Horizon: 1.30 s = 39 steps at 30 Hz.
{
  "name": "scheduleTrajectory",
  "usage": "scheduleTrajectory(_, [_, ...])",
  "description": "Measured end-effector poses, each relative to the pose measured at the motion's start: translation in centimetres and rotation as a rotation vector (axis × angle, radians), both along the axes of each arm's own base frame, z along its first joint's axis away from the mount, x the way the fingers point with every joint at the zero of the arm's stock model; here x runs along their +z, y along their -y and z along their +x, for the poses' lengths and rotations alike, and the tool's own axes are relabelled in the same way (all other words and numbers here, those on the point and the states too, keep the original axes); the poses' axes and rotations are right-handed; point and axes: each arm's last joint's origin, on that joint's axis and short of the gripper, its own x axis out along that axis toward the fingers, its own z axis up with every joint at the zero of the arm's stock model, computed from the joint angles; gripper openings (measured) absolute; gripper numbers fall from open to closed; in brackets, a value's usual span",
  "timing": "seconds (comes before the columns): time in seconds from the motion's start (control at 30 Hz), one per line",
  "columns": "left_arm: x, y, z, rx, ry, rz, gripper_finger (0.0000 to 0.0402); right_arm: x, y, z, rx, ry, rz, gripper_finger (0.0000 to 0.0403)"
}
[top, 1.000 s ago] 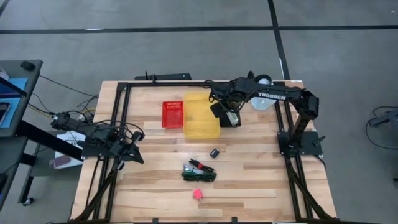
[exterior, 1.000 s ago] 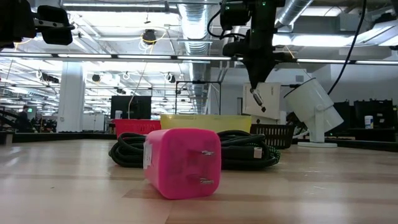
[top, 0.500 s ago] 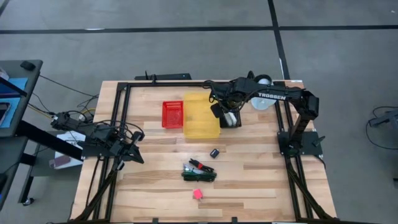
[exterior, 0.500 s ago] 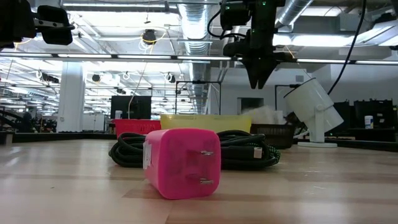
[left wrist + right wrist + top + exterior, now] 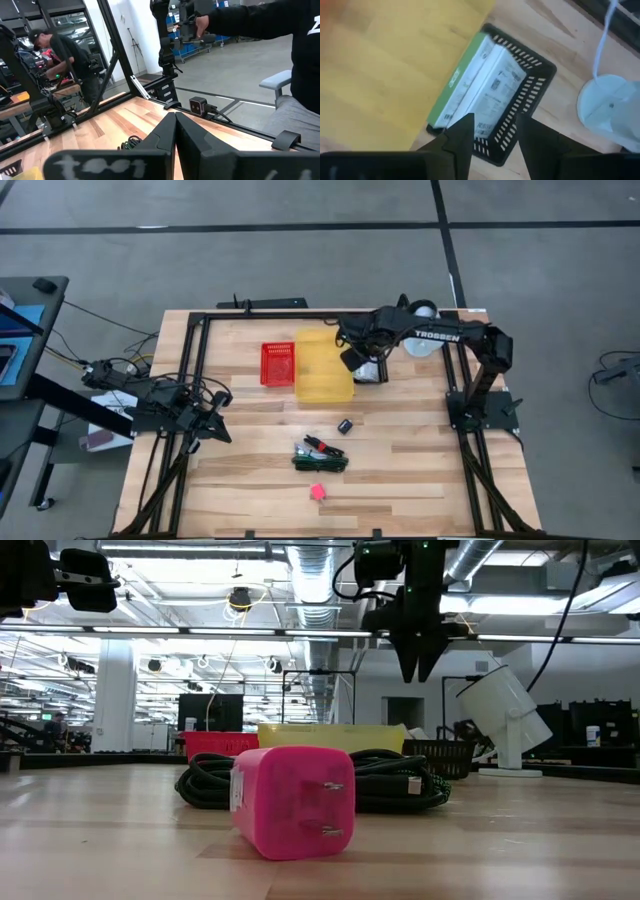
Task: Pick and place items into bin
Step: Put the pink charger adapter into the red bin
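My right gripper (image 5: 494, 122) hangs open above a black mesh basket (image 5: 530, 107) beside the yellow bin (image 5: 323, 365). In the basket lies a white box with a green side (image 5: 480, 85), resting on the basket's floor. On the near half of the table lie coiled black cords (image 5: 320, 463), a pink plug block (image 5: 292, 800) and a small dark piece (image 5: 345, 425). My left gripper (image 5: 175, 120) is shut and waits over the table's left edge (image 5: 222, 430), far from them all.
A red bin (image 5: 278, 363) stands to the left of the yellow bin. The white lamp (image 5: 420, 340) stands at the far right, close to the right arm. A black frame runs around the table. People show in the room beyond, in the left wrist view.
My right gripper has let go of the white box it held above the black basket a second ago. The box has fallen into the basket and lies there now. The gripper has stayed in place above it.
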Motion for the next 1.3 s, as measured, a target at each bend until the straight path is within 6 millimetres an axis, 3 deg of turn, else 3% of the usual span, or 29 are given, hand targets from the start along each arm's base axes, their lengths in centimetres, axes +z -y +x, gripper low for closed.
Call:
scheduleTrajectory(0.37, [0.0,0.0,0.0,0.000,0.000,0.000,0.0000,-0.1,-4.7,-0.3,0.272,-0.109,0.236,0.0137])
scheduleTrajectory(0.8, [0.0,0.0,0.0,0.000,0.000,0.000,0.0000,-0.1,-14.4,-0.8,0.473,-0.182,0.167,0.0139])
scheduleTrajectory(1.07, [0.0,0.0,0.0,0.000,0.000,0.000,0.0000,0.1,-20.9,-0.4,0.554,0.062,-0.083,0.0138])
scheduleTrajectory(1.3, [0.0,0.0,0.0,0.000,0.000,0.000,0.0000,1.0,-26.4,0.1,0.675,0.368,-0.134,0.0136])
